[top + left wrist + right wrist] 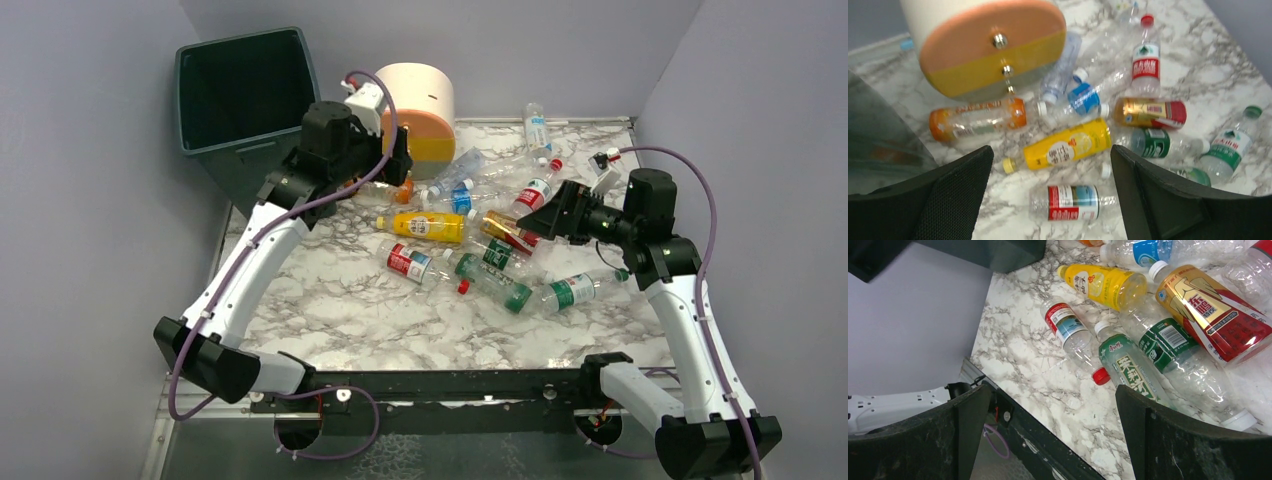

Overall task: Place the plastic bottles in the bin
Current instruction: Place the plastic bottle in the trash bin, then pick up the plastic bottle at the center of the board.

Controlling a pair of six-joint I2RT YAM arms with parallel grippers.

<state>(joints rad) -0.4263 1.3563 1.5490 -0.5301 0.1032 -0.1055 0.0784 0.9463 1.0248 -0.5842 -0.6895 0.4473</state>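
Observation:
Several plastic bottles lie in a heap across the middle and right of the marble table (330, 310). Among them are a yellow bottle (425, 226) (1068, 145) (1103, 284), a clear one with a red and blue label (415, 263) (1073, 202) (1068, 327), an orange one (978, 117), a gold and red one (505, 232) (1213, 312) and green-labelled ones (495, 280) (1130, 367). The dark green bin (243, 37) stands off the table's back left corner. My left gripper (397, 160) (1050, 152) hangs open and empty near the orange bottle. My right gripper (545, 215) (1052, 392) is open and empty over the heap's right side.
A round cream, orange and yellow drawer unit (425, 110) (993, 45) stands at the back, right beside my left gripper. One clear bottle (537, 125) lies alone near the back wall. A black rail (450, 385) (1048, 452) runs along the table's near edge. Grey walls enclose three sides.

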